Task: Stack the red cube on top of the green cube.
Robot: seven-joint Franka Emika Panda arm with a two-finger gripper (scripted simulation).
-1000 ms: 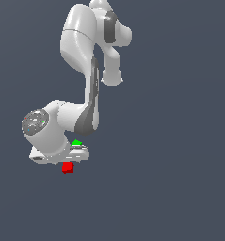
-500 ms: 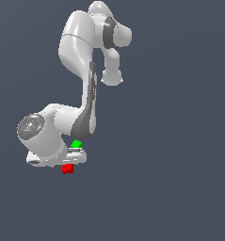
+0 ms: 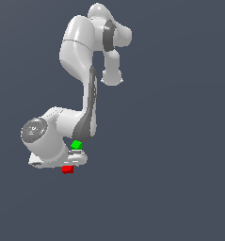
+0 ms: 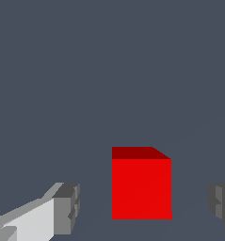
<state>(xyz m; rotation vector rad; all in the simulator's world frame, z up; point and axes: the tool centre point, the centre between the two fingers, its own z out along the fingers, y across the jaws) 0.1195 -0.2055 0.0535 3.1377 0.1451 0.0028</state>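
The red cube [image 3: 67, 169] lies on the grey floor just under the arm's hand in the exterior view. In the wrist view the red cube [image 4: 141, 188] sits between my two fingers, one fingertip [image 4: 67, 208] on one side and the other [image 4: 221, 205] on the other, with gaps on both sides. My gripper [image 4: 143, 207] is open and touches nothing; in the exterior view its fingers are hidden by the hand. The green cube [image 3: 76, 145] shows just behind the hand, partly covered by the arm. It is out of the wrist view.
The white arm [image 3: 78, 56] rises above the cubes and bends over them. The plain grey floor [image 3: 170, 179] spreads all around with no other objects.
The hand has come down lower over the red cube. Both cubes stay in place.
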